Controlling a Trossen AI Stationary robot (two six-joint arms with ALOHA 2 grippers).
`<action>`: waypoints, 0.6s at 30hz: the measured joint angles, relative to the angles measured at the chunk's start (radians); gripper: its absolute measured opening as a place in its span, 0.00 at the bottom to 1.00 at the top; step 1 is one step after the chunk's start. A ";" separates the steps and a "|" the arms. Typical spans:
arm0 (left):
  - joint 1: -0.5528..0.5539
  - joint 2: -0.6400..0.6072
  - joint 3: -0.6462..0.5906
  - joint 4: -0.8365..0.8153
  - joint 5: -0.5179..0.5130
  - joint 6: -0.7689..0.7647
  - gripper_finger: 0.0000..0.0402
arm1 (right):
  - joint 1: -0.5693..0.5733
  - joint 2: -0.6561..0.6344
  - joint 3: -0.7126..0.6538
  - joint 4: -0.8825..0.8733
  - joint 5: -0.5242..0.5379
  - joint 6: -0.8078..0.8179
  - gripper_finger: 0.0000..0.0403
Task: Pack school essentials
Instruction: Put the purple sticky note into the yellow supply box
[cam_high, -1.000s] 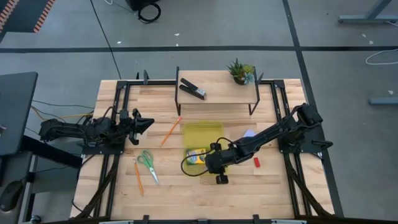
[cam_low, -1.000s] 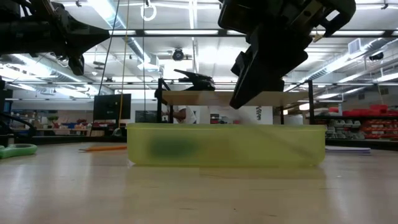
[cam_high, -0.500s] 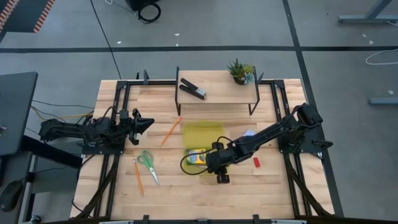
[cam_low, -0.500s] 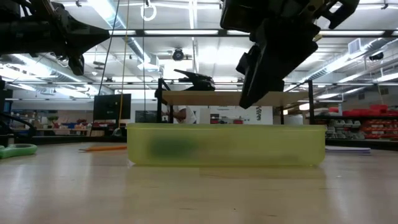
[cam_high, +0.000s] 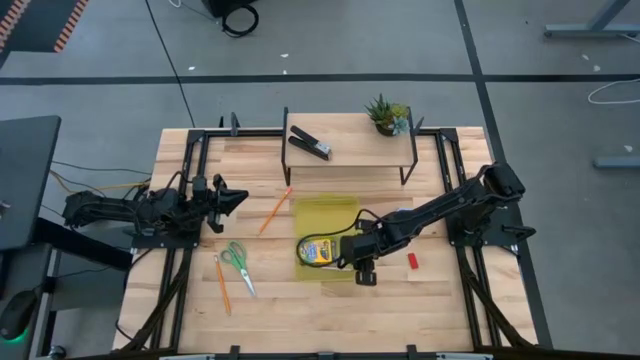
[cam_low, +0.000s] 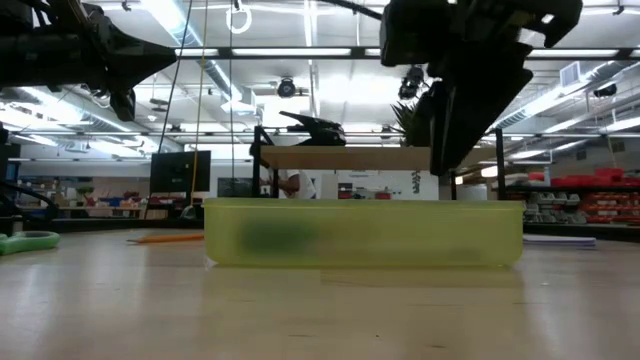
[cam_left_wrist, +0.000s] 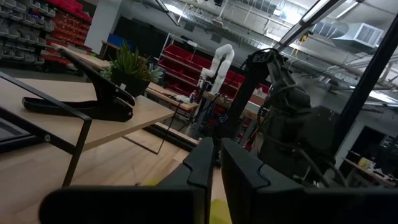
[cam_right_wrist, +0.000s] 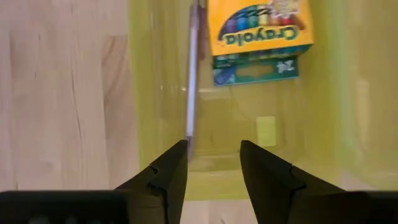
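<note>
Pale wooden planks of the bench lie under me, and my right fingers hang parted and empty just over the near rim of the yellow-green bin. Past them, inside the bin, the purple pen lies along one wall beside the crayon box, bright yellow with a green edge. So I judge the pen is delivered, and the next move calls for lifting clear and going for the red eraser just beside the bin. Farther off, my left fingers wait nearly closed near the bench's left edge, scissors and pencils unpacked.
</note>
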 joint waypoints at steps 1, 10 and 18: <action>0.000 0.000 0.000 0.002 0.000 0.000 0.09 | 0.000 -0.012 0.000 -0.013 0.012 0.006 0.38; 0.000 0.000 0.000 0.002 0.000 0.000 0.08 | -0.040 -0.178 -0.100 -0.127 0.058 0.078 0.38; 0.000 0.000 0.000 0.000 0.000 0.000 0.09 | -0.109 -0.414 -0.322 -0.124 0.053 0.281 0.39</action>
